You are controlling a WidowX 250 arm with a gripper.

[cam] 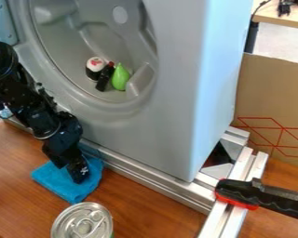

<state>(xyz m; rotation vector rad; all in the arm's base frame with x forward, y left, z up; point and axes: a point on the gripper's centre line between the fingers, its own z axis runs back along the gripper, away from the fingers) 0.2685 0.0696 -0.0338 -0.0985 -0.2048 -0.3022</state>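
Note:
The black gripper [76,169] hangs low at the left, over a folded blue cloth [67,182] on the wooden table, and looks to be on or just above it. The cloth's right edge runs close along the metal rail. Inside the round opening of a grey machine [176,93] sit a white-topped dark container [95,68], a small black bottle [104,78] and a green pear-shaped item [120,78], side by side. A can [83,222] with a silver lid stands at the bottom edge, in front of the cloth.
A metal rail frame [154,182] borders the machine's base. A black and red clamp handle [239,191] lies across it at the lower right. Behind stands a cardboard panel [273,93] with red lines. The wooden table [145,209] spreads out in front.

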